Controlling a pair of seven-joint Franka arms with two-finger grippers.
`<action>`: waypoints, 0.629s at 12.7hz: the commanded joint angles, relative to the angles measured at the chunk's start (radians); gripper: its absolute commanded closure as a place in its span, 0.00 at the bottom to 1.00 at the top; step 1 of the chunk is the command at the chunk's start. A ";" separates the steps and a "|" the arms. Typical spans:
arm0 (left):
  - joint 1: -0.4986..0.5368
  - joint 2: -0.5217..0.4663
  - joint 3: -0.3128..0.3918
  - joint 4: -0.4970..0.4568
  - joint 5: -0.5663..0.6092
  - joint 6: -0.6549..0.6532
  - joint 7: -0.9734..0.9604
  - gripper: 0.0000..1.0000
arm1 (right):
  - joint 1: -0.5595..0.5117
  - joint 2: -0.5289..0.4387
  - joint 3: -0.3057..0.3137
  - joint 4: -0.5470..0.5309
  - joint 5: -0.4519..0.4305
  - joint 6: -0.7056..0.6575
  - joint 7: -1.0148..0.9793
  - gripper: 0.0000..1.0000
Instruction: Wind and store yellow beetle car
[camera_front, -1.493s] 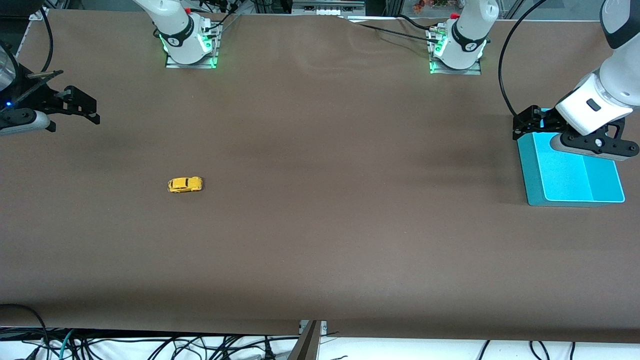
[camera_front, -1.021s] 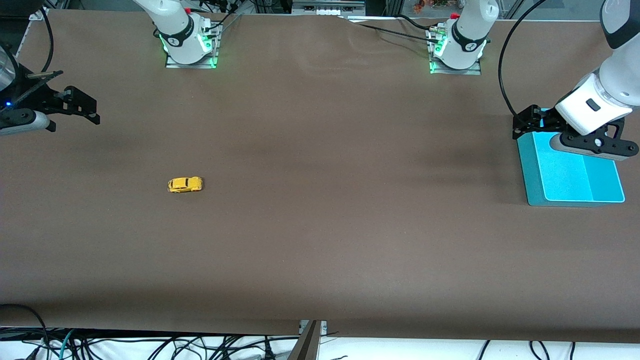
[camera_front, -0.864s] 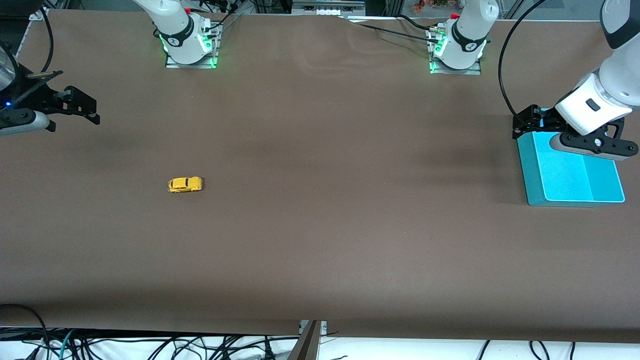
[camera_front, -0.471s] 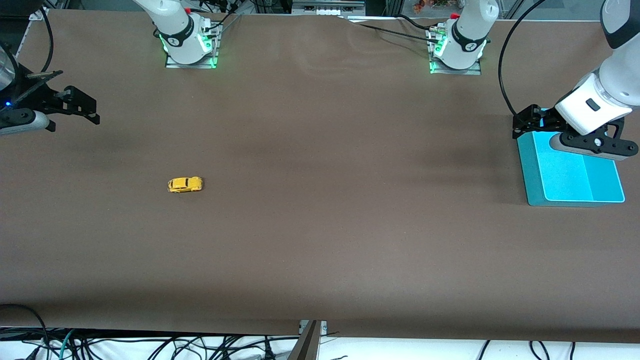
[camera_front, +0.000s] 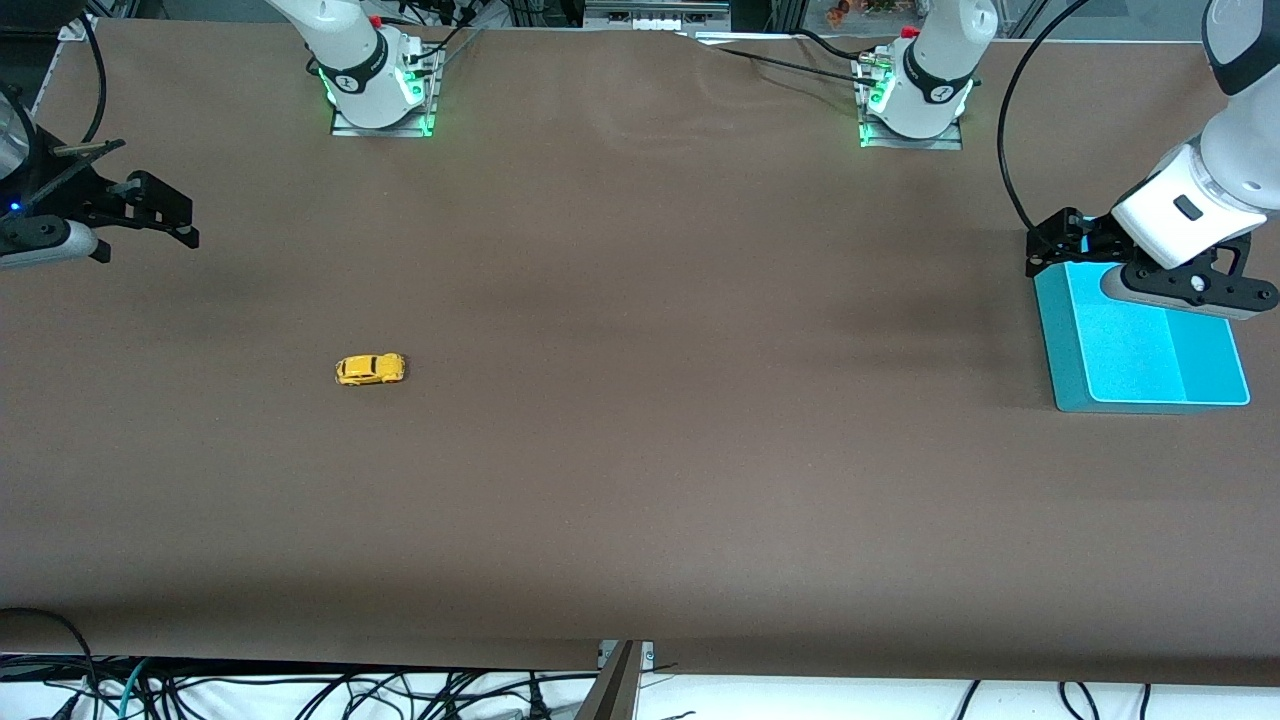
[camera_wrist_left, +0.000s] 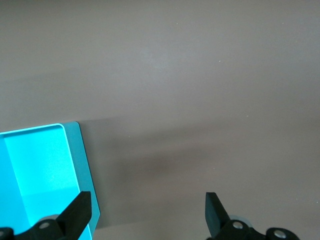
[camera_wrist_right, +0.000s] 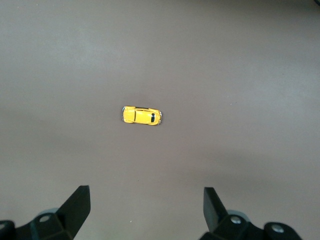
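From the high camera facing the robots, the yellow beetle car (camera_front: 370, 369) sits on its wheels on the brown table (camera_front: 640, 480), toward the right arm's end, alone and touched by nothing. The right gripper (camera_front: 160, 215) hangs up at that same end of the table, well apart from the car, its fingers spread. At the left arm's end, the left gripper (camera_front: 1052, 245) hovers over the corner of a turquoise tray (camera_front: 1060, 350), and nothing lies on the part of the tray that shows.

Over to the left wrist camera: the left gripper (camera_wrist_left: 147, 212) has its two black fingers (camera_wrist_left: 77, 212) wide apart with nothing between them, and one finger sits over the tray (camera_wrist_left: 82, 160) edge, the other over bare table.

Now the right wrist camera: the car (camera_wrist_right: 142, 115) lies on the tabletop out ahead of the right gripper (camera_wrist_right: 146, 207), and those fingers (camera_wrist_right: 214, 205) are spread wide too, gripping nothing. Both arms are up off the table, neither touching the car.
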 joint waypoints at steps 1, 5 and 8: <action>-0.006 0.015 -0.001 0.039 0.009 -0.028 -0.010 0.00 | -0.011 -0.002 0.006 0.020 0.014 -0.024 -0.007 0.00; -0.006 0.022 0.000 0.046 0.009 -0.033 -0.010 0.00 | -0.011 -0.002 0.007 0.018 0.014 -0.024 -0.007 0.00; -0.008 0.034 0.000 0.067 0.009 -0.038 -0.010 0.00 | -0.011 -0.002 0.006 0.017 0.014 -0.024 -0.007 0.00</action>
